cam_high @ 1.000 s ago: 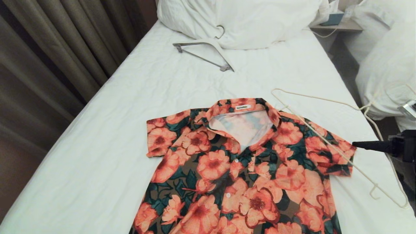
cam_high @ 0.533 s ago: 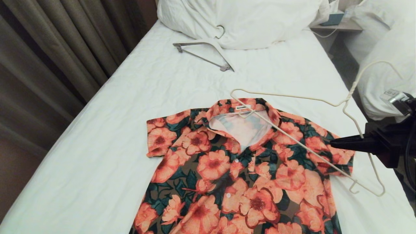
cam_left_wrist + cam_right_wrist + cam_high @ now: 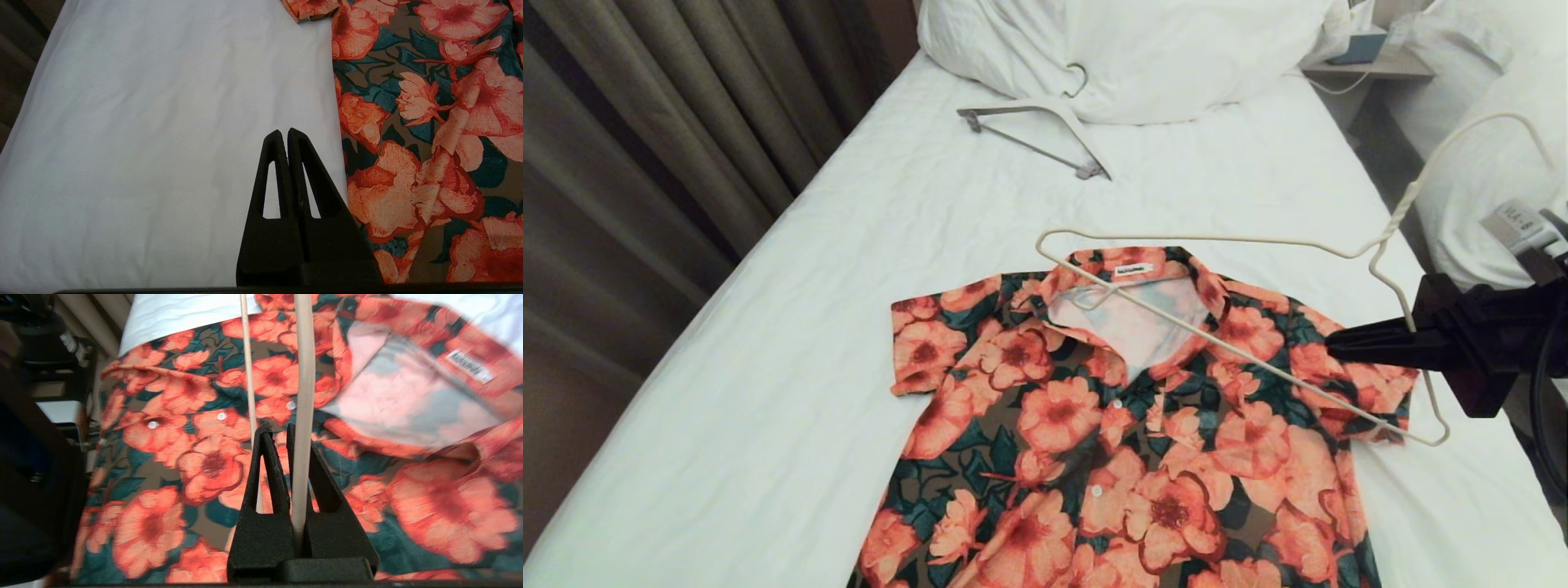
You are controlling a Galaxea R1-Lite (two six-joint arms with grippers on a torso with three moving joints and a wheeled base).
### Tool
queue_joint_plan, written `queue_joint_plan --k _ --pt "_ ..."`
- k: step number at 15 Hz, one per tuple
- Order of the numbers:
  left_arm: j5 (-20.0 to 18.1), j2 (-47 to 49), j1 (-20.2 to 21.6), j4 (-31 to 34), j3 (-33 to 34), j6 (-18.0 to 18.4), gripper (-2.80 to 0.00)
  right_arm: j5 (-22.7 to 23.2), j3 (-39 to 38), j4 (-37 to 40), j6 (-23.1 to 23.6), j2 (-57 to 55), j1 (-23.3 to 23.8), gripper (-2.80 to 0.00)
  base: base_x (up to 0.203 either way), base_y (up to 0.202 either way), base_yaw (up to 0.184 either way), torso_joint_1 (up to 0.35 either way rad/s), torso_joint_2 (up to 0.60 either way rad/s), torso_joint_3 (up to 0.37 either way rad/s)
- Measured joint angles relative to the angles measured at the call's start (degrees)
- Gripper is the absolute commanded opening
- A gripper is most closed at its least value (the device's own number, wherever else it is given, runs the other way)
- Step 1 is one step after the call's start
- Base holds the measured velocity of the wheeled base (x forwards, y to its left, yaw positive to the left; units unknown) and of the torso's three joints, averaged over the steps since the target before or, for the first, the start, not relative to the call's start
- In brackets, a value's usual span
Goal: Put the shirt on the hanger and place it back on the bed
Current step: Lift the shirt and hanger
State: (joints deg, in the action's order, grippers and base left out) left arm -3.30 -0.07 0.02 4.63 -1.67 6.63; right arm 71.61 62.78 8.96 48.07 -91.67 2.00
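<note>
- Shirt (image 3: 1127,425) lies flat, collar open, on the bed (image 3: 768,384), buttons up.
- My right end effector (image 3: 1335,343) is pinched on 1 wire of the hanger (image 3: 1217,240), holding it tilted above the shirt's collar and right shoulder, hook toward the other bed.
- My left end effector (image 3: 284,136) is pressed together, empty, over the sheet just beside the shirt's edge.
- 1 thicker hanger (image 3: 1045,131) lies near the pillow (image 3: 1143,49).

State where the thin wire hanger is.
In the head view, the hanger is held by the right gripper, over the shirt's collar and right shoulder.
</note>
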Motion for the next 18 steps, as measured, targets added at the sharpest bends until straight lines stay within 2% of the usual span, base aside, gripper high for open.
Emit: queue_joint_plan --k 2,4,7,10,12,14,16,18 --pt "-0.27 0.0 0.0 0.04 -0.05 0.88 -2.8 0.01 -0.35 -0.59 0.5 0.2 0.12 -2.8 0.0 0.0 0.0 0.0 0.0 0.0" --pt "-1.88 0.37 0.0 0.62 -3.42 1.07 -2.8 -0.09 -0.26 -0.56 0.44 0.24 1.02 -2.8 0.0 0.0 0.0 0.0 0.0 0.0" --pt "-8.32 4.17 -0.02 5.47 -12.15 1.08 -2.8 -0.11 0.23 -0.56 0.27 0.31 2.38 -2.8 0.0 0.0 0.0 0.0 0.0 0.0" --pt "-15.24 15.98 -0.86 5.18 -14.42 0.89 -2.8 -0.15 0.61 -0.31 0.03 1.64 3.99 -2.8 0.0 0.0 0.0 0.0 0.0 0.0" --pt "-19.35 27.12 -2.59 0.13 -14.58 0.52 -2.8 -0.2 2.05 -0.42 -2.39 2.15 5.67 -2.8 0.0 0.0 0.0 0.0 0.0 0.0" --pt "-22.41 39.15 -5.88 -6.68 -15.1 -1.48 -2.8 -0.2 2.94 -0.73 -5.66 2.36 6.7 -2.8 0.0 0.0 0.0 0.0 0.0 0.0" --pt "-23.97 51.78 -10.12 -15.16 -16.67 -5.75 -2.8 -0.22 3.96 -0.78 -6.05 2.27 7.0 -2.8 0.0 0.0 0.0 0.0 0.0 0.0" --pt "-24.84 63.26 -13.79 -23.8 -19.64 -11.54 -2.8 -0.2 5.85 -0.77 -6.18 1.5 7.34 -2.8 0.0 0.0 0.0 0.0 0.0 0.0"
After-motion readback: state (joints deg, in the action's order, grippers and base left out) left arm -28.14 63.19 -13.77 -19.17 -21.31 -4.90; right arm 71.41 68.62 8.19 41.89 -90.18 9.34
